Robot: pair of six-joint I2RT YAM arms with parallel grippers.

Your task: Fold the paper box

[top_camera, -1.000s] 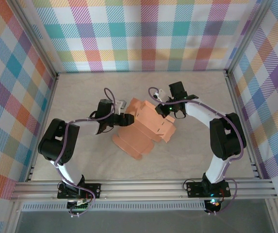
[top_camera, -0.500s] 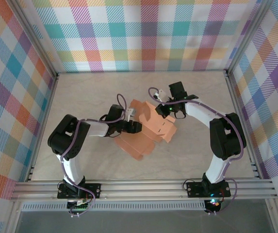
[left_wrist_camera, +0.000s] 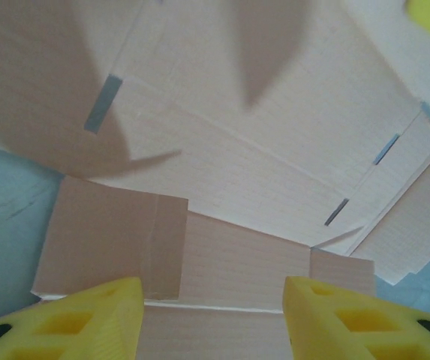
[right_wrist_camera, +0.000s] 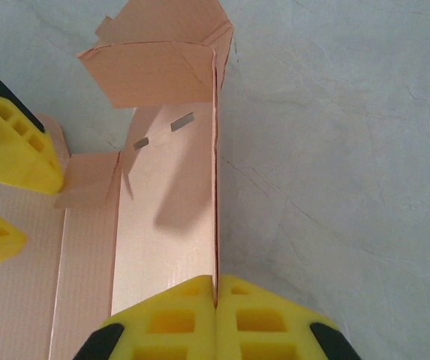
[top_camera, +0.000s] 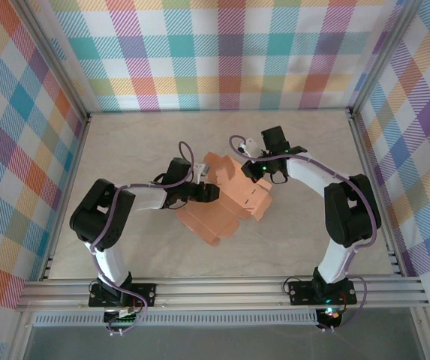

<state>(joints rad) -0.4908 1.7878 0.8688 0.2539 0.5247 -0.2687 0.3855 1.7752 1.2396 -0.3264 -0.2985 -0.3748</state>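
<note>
The paper box [top_camera: 226, 202] is a salmon-orange card sheet, partly folded, lying in the middle of the table. My right gripper [top_camera: 257, 171] is at its far right side, and in the right wrist view it [right_wrist_camera: 215, 283] is shut on the top edge of an upright wall of the box [right_wrist_camera: 166, 217]. My left gripper [top_camera: 213, 193] reaches in from the left over the sheet. In the left wrist view its jaws [left_wrist_camera: 213, 300] stand apart, with flat card panels and folded-up flaps [left_wrist_camera: 260, 150] close in front. Its yellow fingers [right_wrist_camera: 12, 150] also show in the right wrist view.
The pale marbled table [top_camera: 124, 150] has free room all around the card. Checked walls and aluminium frame posts [top_camera: 361, 127] close it in on three sides. A metal rail [top_camera: 222, 289] runs along the near edge by the arm bases.
My left arm has swung right, bringing its gripper from the sheet's left edge in over the card. The near flaps have shifted slightly. The right arm has not moved.
</note>
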